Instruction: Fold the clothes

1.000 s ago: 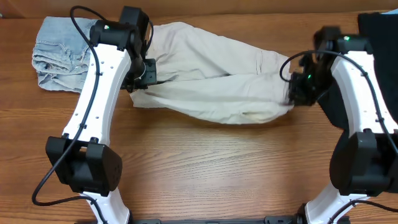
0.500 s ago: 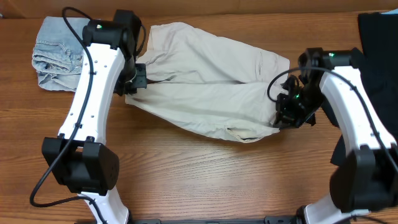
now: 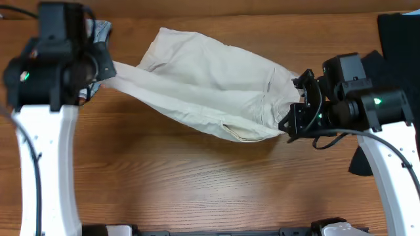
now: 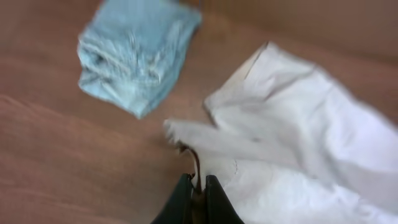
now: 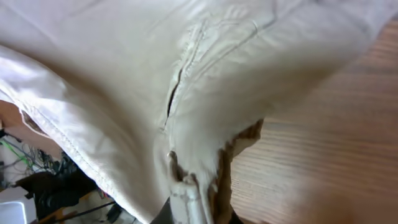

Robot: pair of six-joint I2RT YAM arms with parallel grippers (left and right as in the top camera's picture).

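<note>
Beige shorts [image 3: 210, 85] are hanging stretched over the bench [image 3: 197, 183] between both arms. The left gripper [image 4: 198, 186] jaws are pinching tight on the shorts' left corner. The right gripper [image 5: 194, 198] jaws are clamping the bunched right edge. A denim piece [image 4: 134, 53] is lying far left, largely hidden under the left arm overhead. A black garment [image 3: 397, 33] is being cut off at the right edge. The left wrist view is showing blurred.

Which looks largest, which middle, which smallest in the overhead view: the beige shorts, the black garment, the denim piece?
1. beige shorts: clearly largest.
2. black garment: cut by the frame edge, so true size unsure.
3. denim piece: only a sliver shows beside the left arm, so true size unsure.
</note>
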